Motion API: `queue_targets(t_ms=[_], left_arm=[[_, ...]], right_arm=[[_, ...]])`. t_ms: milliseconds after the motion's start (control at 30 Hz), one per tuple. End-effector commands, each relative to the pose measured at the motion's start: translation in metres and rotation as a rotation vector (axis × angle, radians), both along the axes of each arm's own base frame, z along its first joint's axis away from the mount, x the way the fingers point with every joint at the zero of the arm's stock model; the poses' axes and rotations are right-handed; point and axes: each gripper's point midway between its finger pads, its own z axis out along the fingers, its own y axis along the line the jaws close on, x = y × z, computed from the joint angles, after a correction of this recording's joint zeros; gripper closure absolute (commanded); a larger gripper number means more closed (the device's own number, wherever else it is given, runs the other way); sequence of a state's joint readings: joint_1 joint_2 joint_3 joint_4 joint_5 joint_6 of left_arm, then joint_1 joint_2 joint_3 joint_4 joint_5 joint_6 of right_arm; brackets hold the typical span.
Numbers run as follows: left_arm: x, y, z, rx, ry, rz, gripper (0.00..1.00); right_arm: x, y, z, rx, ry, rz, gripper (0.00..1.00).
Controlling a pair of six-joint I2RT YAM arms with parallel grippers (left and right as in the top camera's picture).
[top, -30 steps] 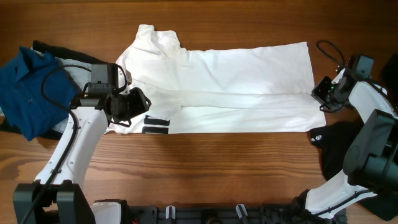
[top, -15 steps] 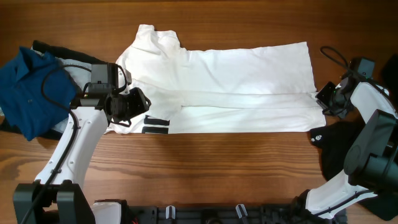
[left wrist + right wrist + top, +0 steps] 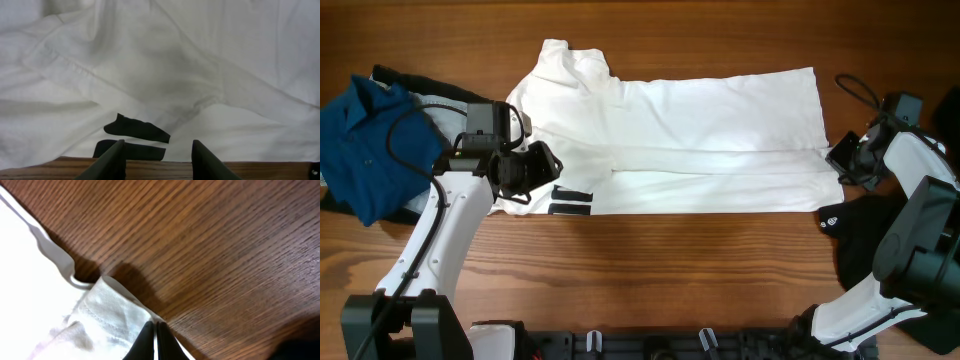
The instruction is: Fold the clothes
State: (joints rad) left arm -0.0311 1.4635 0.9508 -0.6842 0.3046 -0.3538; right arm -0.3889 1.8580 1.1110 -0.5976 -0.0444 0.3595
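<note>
The white T-shirt [image 3: 700, 120] lies spread across the table, with its black print bars [image 3: 572, 200] at its front left edge. My left gripper [image 3: 548, 165] hovers over the shirt's left part, open and holding nothing. In the left wrist view the left gripper [image 3: 157, 145] sits just short of the bars [image 3: 137, 129] on the shirt [image 3: 150, 65]. My right gripper [image 3: 837, 158] is at the shirt's right hem. The right wrist view shows the right gripper [image 3: 154, 326] shut on the edge of the raised hem corner [image 3: 107, 305].
A blue garment [image 3: 360, 140] is heaped at the far left on top of a black one [image 3: 390, 75]. Another black garment [image 3: 865, 235] with a small white logo lies at the right front. Bare wood [image 3: 670, 270] runs along the front.
My right gripper has shifted slightly to the right at the shirt's hem and its jaws have closed. The left arm and the shirt have not moved.
</note>
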Motion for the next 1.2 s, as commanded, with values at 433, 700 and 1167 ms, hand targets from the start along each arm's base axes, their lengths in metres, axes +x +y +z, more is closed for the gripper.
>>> queue_targets(t_ms=[433, 700, 1167], left_arm=[[-0.001, 0.001, -0.003, 0.010, 0.012, 0.000, 0.59], [-0.002, 0.001, -0.004, 0.010, 0.017, 0.000, 0.58], [-0.003, 0.001, -0.004, 0.010, 0.020, 0.000, 0.58]], right_arm=[[0.001, 0.004, -0.004, 0.018, -0.006, 0.023, 0.77], [0.000, 0.003, -0.005, 0.015, -0.002, 0.021, 0.79], [0.001, 0.003, -0.015, 0.024, 0.009, 0.022, 0.96]])
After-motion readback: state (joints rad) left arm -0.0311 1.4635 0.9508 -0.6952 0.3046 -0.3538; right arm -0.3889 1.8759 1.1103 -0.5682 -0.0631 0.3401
